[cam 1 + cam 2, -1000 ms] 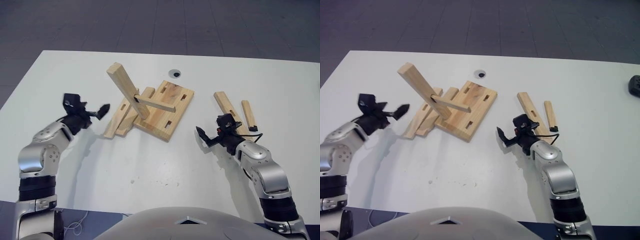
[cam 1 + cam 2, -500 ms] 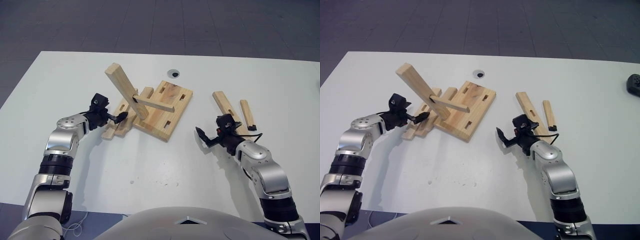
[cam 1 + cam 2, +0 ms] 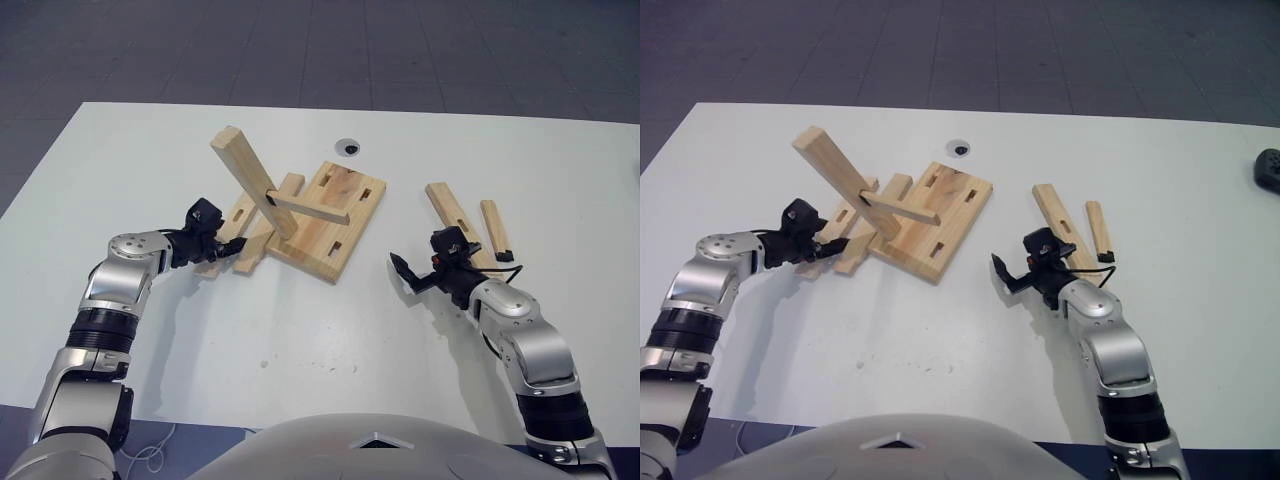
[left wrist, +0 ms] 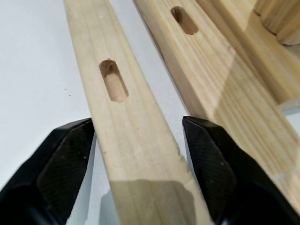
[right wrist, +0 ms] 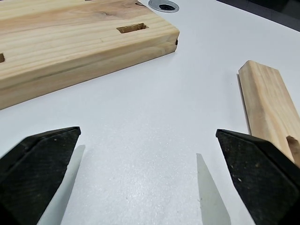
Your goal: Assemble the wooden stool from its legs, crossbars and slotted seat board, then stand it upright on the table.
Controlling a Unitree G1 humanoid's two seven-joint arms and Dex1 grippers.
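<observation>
The slotted seat board [image 3: 335, 215] lies flat at the table's middle, two loose legs beside its left edge. A slanted leg [image 3: 243, 168] with a crossbar [image 3: 312, 209] plugged into it rises above the board. My left gripper [image 3: 228, 247] is closing on the outer loose leg [image 4: 126, 140]; its fingers [image 4: 61, 164] straddle it just below a slot hole. The second loose leg [image 3: 268, 228] lies beside it. Right of the board my right gripper [image 3: 412, 277] rests low over bare table, open and holding nothing [image 5: 147, 132]. Another slotted leg [image 3: 452, 215] and a short crossbar [image 3: 495, 228] lie behind it.
A round cable hole [image 3: 349, 147] sits in the white table [image 3: 300, 330] behind the board. A dark object [image 3: 1270, 170] lies at the far right edge. Bare table spreads in front of the parts.
My left arm swung in from the table's left to the loose legs, and its gripper began closing on the outer one, nudging it apart from its neighbour. The right arm stayed still.
</observation>
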